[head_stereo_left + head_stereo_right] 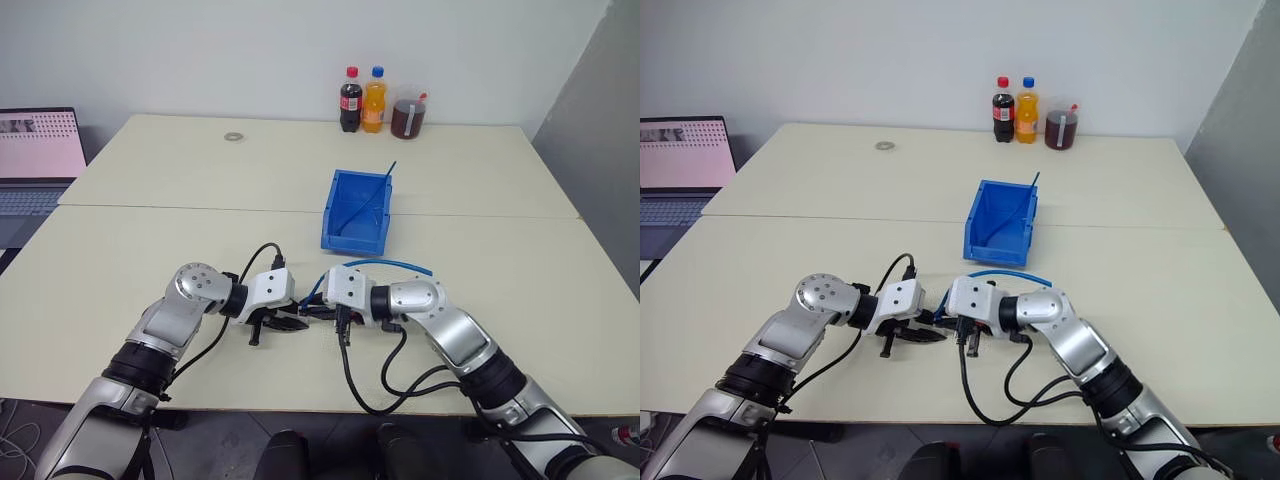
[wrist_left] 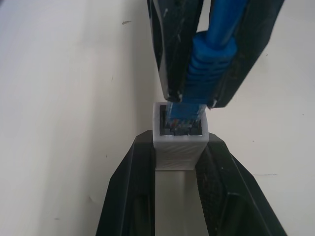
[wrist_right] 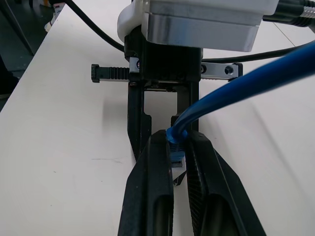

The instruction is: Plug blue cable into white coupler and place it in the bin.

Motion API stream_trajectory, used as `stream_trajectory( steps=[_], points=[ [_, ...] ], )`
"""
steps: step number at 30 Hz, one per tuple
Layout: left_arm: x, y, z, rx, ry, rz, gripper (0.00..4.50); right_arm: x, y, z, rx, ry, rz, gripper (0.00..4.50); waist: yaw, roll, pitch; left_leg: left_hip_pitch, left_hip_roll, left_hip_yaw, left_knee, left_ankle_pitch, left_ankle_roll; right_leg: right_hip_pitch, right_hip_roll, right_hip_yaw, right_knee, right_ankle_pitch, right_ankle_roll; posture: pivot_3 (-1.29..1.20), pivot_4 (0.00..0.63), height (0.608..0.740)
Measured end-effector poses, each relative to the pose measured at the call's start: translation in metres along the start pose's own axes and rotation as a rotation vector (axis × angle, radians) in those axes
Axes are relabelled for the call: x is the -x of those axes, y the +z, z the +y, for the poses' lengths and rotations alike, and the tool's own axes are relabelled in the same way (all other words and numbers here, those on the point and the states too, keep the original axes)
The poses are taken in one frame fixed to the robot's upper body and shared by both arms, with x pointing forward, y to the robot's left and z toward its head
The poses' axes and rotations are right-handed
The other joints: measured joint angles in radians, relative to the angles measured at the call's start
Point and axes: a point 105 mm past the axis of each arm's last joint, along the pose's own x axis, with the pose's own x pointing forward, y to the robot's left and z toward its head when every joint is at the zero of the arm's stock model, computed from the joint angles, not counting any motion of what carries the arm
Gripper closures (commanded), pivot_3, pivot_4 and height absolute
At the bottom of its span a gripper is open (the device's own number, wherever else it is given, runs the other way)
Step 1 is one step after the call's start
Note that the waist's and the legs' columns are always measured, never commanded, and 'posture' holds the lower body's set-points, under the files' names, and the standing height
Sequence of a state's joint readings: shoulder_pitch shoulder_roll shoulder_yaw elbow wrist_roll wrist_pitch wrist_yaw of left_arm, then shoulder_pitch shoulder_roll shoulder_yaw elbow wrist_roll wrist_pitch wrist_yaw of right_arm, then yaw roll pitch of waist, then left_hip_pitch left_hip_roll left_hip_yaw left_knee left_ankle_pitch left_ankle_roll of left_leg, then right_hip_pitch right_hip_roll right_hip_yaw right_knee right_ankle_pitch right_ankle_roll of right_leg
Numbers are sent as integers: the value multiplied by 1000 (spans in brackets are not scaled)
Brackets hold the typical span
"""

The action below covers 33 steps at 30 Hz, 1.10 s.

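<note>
Near the table's front edge my two grippers meet tip to tip. My left gripper (image 1: 292, 323) is shut on the white coupler (image 2: 179, 142), a small boxy block with its dark socket facing the other hand. My right gripper (image 1: 313, 310) is shut on the plug end of the blue cable (image 2: 209, 54). The plug's tip sits inside the coupler's socket. From there the cable (image 1: 392, 263) arcs back over my right wrist. The bin (image 1: 352, 237) stands behind the grippers at mid-table, with a straight dark blue strand (image 1: 385, 180) leaning in it.
Two bottles (image 1: 351, 100) (image 1: 374, 100) and a cup of dark drink (image 1: 408, 115) stand at the far edge. A laptop (image 1: 35, 160) sits off the table's left side. A small ring (image 1: 234, 136) lies at the back left. Black cables hang from both wrists.
</note>
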State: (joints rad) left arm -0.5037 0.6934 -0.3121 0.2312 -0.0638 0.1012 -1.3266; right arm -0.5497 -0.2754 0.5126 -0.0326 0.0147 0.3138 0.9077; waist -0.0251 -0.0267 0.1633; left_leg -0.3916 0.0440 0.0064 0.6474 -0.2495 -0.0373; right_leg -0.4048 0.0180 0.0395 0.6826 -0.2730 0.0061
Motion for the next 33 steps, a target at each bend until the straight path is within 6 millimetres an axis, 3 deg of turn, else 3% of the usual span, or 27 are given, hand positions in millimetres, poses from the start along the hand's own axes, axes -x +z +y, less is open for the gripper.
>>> stream_trajectory(
  steps=[33],
  points=[
    [1,-7,-7,42,9,29,3708,-16,-1,6,-12,68,44,4409,-7,3,-16,8,2,2,-3,0,0,2,3,3,0,-1,-1,0,150,740]
  ],
)
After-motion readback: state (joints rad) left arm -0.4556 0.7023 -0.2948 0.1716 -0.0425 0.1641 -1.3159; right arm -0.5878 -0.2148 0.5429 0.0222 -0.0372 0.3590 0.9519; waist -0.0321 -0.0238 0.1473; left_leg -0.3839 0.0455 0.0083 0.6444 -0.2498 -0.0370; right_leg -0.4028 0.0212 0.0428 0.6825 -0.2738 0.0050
